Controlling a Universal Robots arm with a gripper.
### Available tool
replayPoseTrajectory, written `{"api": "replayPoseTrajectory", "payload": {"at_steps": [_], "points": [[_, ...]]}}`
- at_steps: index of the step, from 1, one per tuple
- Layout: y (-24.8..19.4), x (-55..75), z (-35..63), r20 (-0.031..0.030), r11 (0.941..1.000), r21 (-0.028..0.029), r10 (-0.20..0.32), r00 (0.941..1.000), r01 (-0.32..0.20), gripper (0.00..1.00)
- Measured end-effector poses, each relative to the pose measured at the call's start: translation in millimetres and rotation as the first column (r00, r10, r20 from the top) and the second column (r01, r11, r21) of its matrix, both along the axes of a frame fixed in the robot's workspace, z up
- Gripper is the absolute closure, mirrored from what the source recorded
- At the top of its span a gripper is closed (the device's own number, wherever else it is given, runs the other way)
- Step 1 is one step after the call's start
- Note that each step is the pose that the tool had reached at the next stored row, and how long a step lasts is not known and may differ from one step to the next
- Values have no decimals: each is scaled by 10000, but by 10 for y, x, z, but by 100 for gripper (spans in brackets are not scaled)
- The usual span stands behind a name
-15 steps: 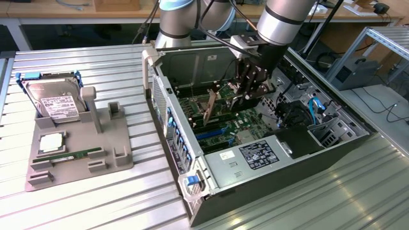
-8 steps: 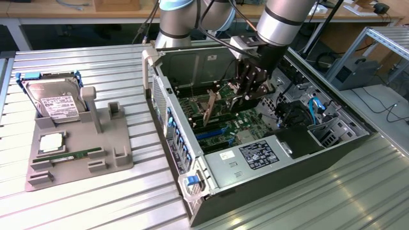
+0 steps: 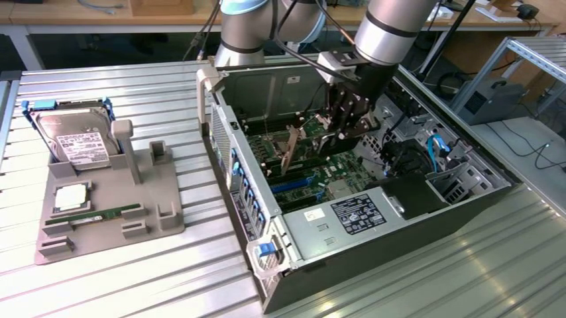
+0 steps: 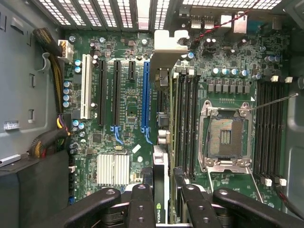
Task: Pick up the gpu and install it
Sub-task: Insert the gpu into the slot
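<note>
The gpu (image 3: 311,147) hangs inside the open computer case (image 3: 265,265), just above the motherboard, with its metal bracket (image 3: 289,154) toward the case's rear wall. My gripper (image 3: 343,131) is shut on its upper edge. In the wrist view the card (image 4: 161,156) appears edge-on between my fingers (image 4: 142,202), and the gripper (image 4: 162,192) is shut on it. Its silver bracket (image 4: 167,47) sits by the rear slot openings. The card lies beside the long blue slot (image 4: 145,95), between that slot and the memory slots; I cannot tell whether it touches the board.
On the exterior view's left, a grey fixture (image 3: 132,222) on the ribbed metal table holds a silver hard drive (image 3: 78,142) and a green memory stick (image 3: 97,215). Inside the case are a power supply (image 3: 354,215), a CPU socket (image 4: 227,135), a heatsink (image 4: 113,168) and cable bundles (image 4: 50,140).
</note>
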State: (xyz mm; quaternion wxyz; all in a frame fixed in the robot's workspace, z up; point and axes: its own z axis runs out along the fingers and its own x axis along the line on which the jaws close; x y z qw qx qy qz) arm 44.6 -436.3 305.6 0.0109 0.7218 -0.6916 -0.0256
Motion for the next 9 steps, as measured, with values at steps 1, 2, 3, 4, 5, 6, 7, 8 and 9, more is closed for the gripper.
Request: {"api": "replayPoseTrajectory", "payload": {"at_steps": [1,2,3,4,5,6,7,8,9], "points": [[0,0,-3,0,10000,0,0,10000,0,73],[0,0,-6,0,10000,0,0,10000,0,73],[-1,0,-9,0,10000,0,0,10000,0,73],[-1,0,-11,0,10000,0,0,10000,0,73],[-1,0,-14,0,10000,0,0,10000,0,73],[-1,0,-17,0,10000,0,0,10000,0,73],[-1,0,-19,0,10000,0,0,10000,0,73],[-1,0,-21,0,10000,0,0,10000,0,73],[-2,0,-24,0,10000,0,0,10000,0,73]]}}
